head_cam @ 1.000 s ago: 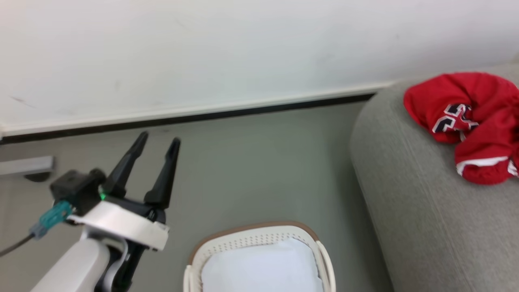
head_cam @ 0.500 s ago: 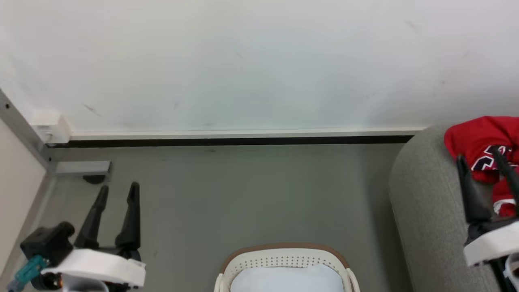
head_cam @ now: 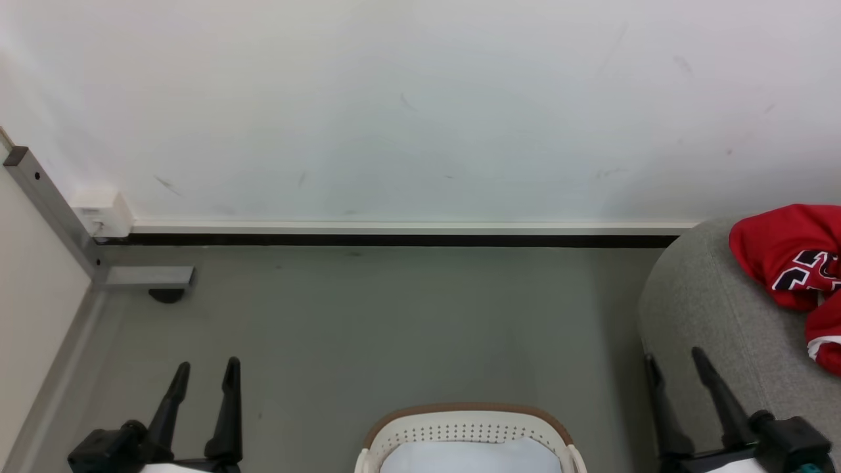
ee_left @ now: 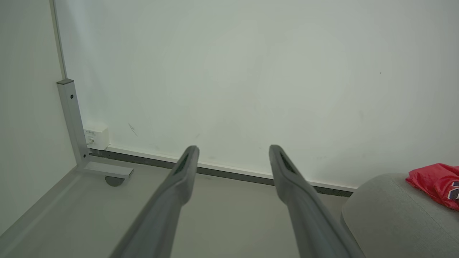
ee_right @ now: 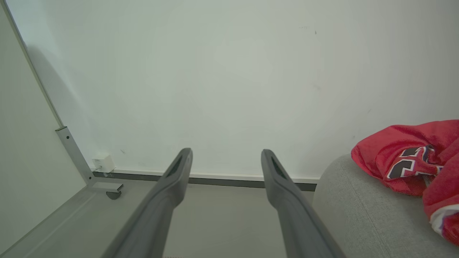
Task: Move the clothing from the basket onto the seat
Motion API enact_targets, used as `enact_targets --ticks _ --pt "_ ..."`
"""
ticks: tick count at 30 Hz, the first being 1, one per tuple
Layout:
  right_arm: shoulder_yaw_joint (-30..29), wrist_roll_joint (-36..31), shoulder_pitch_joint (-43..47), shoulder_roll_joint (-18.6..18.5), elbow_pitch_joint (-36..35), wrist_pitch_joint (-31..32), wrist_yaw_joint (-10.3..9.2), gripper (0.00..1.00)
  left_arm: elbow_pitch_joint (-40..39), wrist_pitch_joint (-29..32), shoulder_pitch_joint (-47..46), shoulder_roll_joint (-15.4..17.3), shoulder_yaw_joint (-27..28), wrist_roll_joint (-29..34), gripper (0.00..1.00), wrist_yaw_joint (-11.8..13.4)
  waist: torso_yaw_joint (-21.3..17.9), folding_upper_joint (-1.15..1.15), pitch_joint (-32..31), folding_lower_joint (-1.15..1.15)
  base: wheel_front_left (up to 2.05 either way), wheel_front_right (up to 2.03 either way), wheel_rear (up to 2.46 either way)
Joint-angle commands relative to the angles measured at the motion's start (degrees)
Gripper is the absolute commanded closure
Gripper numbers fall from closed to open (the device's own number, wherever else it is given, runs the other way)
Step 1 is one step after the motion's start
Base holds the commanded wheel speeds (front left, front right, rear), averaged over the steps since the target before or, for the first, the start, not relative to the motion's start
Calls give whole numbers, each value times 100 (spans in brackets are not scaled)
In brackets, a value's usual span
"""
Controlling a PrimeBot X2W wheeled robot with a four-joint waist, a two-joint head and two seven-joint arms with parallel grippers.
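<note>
Head view: the clothing (head_cam: pixel 785 259) lies bunched on the seat (head_cam: pixel 709 322), near its rounded end. The basket (head_cam: pixel 465 411) stands on the floor (head_cam: pixel 394 315), apart from the seat, pale bottom showing. Left gripper (head_cam: pixel 207 366) and right gripper (head_cam: pixel 673 357): fingers spread apart, holding nothing.

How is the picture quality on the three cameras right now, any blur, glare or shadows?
Head view: even, soft light, no glare, sharp; the clothing is cropped at the right edge. Left wrist view: the left gripper close to the lens looks soft-edged, the wall evenly lit. Right wrist view: a faint shadow darkens the wall beside the metal post.
</note>
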Motion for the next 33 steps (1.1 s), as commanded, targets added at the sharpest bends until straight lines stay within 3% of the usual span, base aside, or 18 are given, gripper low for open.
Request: enact_targets --ticks 1,7,16,33 --pt "55 -73 2 60 56 -53 -13 0 46 -3 25 -33 63 106 0 -72 -48 0 40 1 0 0 0" --pt "250 -208 -160 230 270 -195 -13 0 216 -3 -112 -319 318 470 0 -365 -163 0 199 1 0 0 0" --pt "189 -271 -269 335 413 -251 -13 0 382 -4 -164 -583 610 800 0 -614 -240 0 231 1 0 0 0" --pt "192 -256 -261 360 325 -248 -13 0 473 -4 -217 -747 827 996 0 -759 -243 0 239 1 0 0 0"
